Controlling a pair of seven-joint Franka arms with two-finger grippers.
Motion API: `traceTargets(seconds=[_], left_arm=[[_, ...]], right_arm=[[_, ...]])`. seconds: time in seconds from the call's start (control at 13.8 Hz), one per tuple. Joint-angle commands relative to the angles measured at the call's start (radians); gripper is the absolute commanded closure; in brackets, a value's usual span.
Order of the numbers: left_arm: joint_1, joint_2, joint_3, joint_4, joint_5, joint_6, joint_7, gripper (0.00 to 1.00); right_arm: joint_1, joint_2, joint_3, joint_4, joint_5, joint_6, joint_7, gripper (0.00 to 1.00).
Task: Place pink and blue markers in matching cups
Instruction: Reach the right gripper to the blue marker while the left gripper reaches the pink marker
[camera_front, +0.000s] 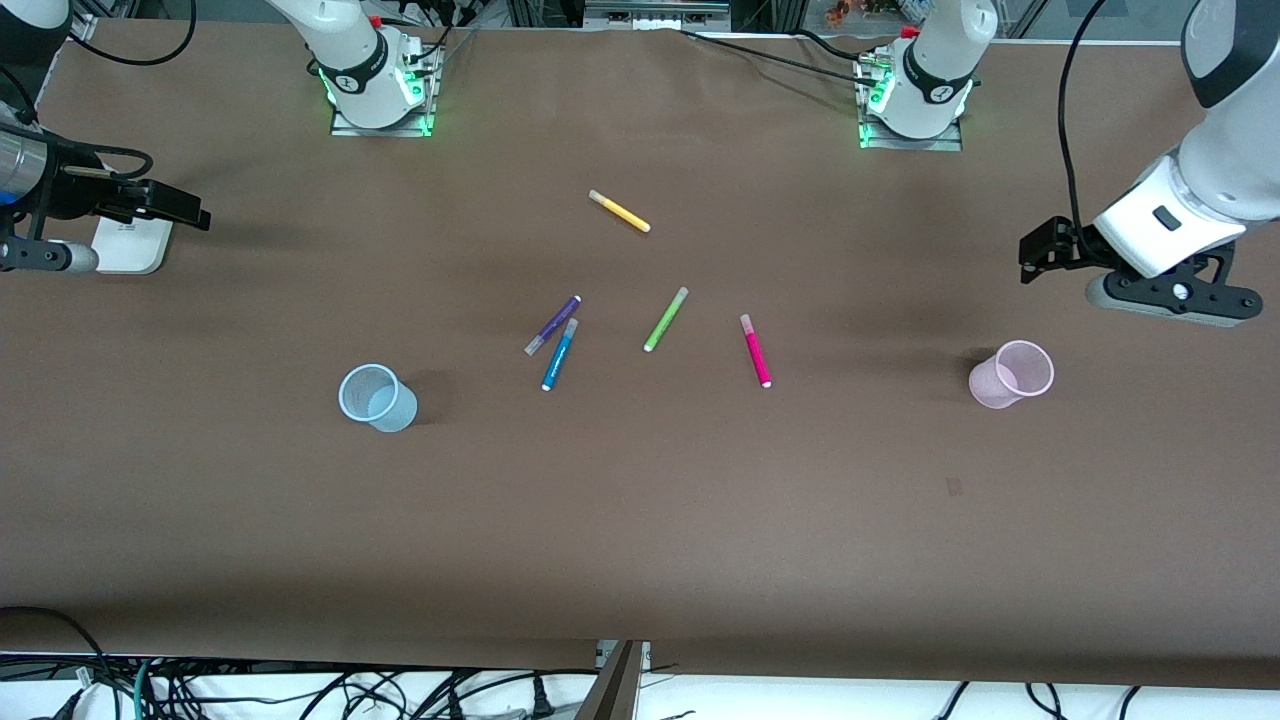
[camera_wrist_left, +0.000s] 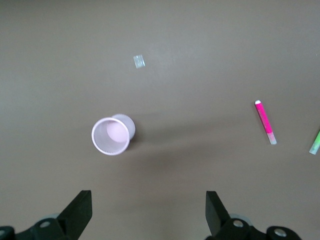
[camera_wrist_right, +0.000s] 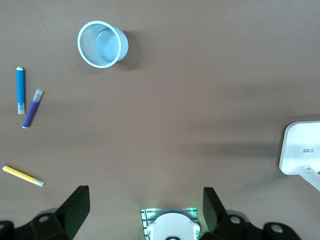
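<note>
The pink marker (camera_front: 756, 350) and the blue marker (camera_front: 559, 355) lie flat mid-table. The blue marker lies beside the purple pen (camera_front: 553, 325). The pale blue cup (camera_front: 377, 397) stands toward the right arm's end, and the pale pink cup (camera_front: 1012, 374) toward the left arm's end. My left gripper (camera_front: 1035, 255) is open and empty, up over bare table by the pink cup. Its wrist view shows the gripper (camera_wrist_left: 149, 212), the pink cup (camera_wrist_left: 112, 135) and the pink marker (camera_wrist_left: 265, 121). My right gripper (camera_front: 185, 210) is open and empty over the table's right-arm end. Its wrist view shows the gripper (camera_wrist_right: 146, 210), the blue cup (camera_wrist_right: 101, 44) and the blue marker (camera_wrist_right: 20, 90).
A lime-green pen (camera_front: 666, 319) lies between the blue and pink markers. A yellow pen (camera_front: 620, 211) lies nearer the bases. A white box (camera_front: 130, 245) sits under the right gripper's end. A small scrap of tape (camera_front: 953, 486) lies nearer the camera than the pink cup.
</note>
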Motion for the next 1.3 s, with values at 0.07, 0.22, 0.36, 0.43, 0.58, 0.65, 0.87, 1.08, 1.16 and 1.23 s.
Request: traceTargets(seconds=[0.07, 0.22, 0.36, 0.43, 0.58, 0.65, 0.87, 1.08, 1.16, 1.23], left_arm=[[-0.004, 0.008, -0.020, 0.018, -0.024, -0.057, -0.082, 0.00], [-0.004, 0.006, -0.039, 0.015, -0.043, -0.095, -0.147, 0.00], [-0.004, 0.010, -0.069, 0.003, -0.051, -0.110, -0.190, 0.00], [-0.004, 0.016, -0.089, -0.008, -0.051, -0.106, -0.199, 0.00], [-0.005, 0.066, -0.124, -0.013, -0.051, -0.100, -0.201, 0.00], [-0.005, 0.101, -0.150, -0.010, -0.051, -0.086, -0.201, 0.00], [-0.007, 0.167, -0.187, -0.016, -0.051, -0.005, -0.250, 0.00], [-0.033, 0.226, -0.221, -0.019, -0.043, 0.070, -0.355, 0.01], [-0.042, 0.241, -0.220, -0.023, -0.041, 0.092, -0.369, 0.02], [-0.045, 0.252, -0.221, -0.042, -0.038, 0.128, -0.389, 0.04]], right_arm=[[0.008, 0.010, 0.004, 0.025, -0.013, -0.007, 0.007, 0.00], [0.008, 0.010, 0.004, 0.025, -0.014, -0.009, 0.007, 0.00], [0.014, 0.010, 0.004, 0.022, -0.016, -0.009, 0.010, 0.00], [0.017, 0.010, 0.004, 0.022, -0.016, -0.007, 0.016, 0.00], [0.021, 0.015, 0.004, 0.022, -0.010, 0.006, 0.027, 0.00], [0.022, 0.024, 0.005, 0.022, -0.010, 0.017, 0.029, 0.00], [0.062, 0.076, 0.005, 0.014, -0.010, 0.066, 0.029, 0.00], [0.148, 0.154, 0.005, 0.014, -0.005, 0.152, 0.159, 0.00], [0.184, 0.185, 0.005, 0.013, -0.005, 0.193, 0.200, 0.00], [0.220, 0.211, 0.005, 0.013, -0.005, 0.235, 0.257, 0.00]])
